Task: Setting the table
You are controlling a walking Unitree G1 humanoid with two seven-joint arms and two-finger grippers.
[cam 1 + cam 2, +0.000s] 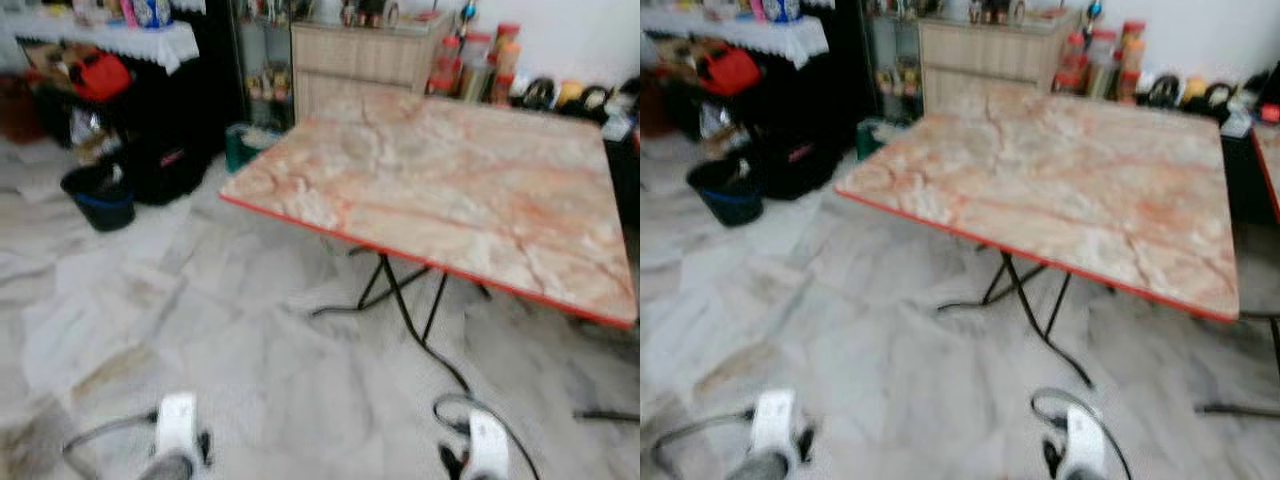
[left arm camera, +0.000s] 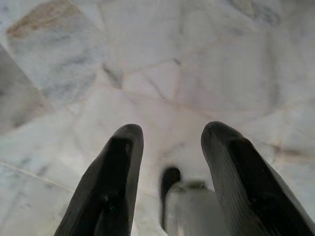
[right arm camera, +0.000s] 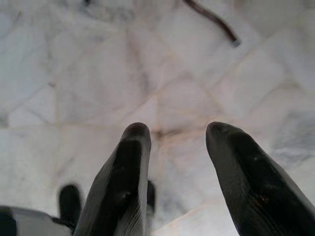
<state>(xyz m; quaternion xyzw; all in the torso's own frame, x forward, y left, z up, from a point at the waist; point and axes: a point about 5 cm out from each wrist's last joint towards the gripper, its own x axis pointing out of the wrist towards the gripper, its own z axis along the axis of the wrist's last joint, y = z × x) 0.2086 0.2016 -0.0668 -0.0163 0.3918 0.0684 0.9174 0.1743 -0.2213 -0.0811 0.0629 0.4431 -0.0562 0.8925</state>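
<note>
A square folding table (image 1: 450,190) with a pink marbled top, a red edge and black legs stands ahead of me, its top bare. Both arms hang low at the bottom of the eye views, left arm (image 1: 178,440) and right arm (image 1: 485,448). In the left wrist view my left gripper (image 2: 172,147) is open over the marble floor, nothing between its fingers. In the right wrist view my right gripper (image 3: 177,142) is open too, above floor tiles and holding nothing.
A dark bucket (image 1: 98,195) and black bags (image 1: 165,160) sit on the floor at the left. A wooden cabinet (image 1: 360,55) and jars (image 1: 475,65) stand behind the table. A second table's edge (image 1: 1270,160) shows at the far right. A black table foot (image 3: 211,19) lies on the floor.
</note>
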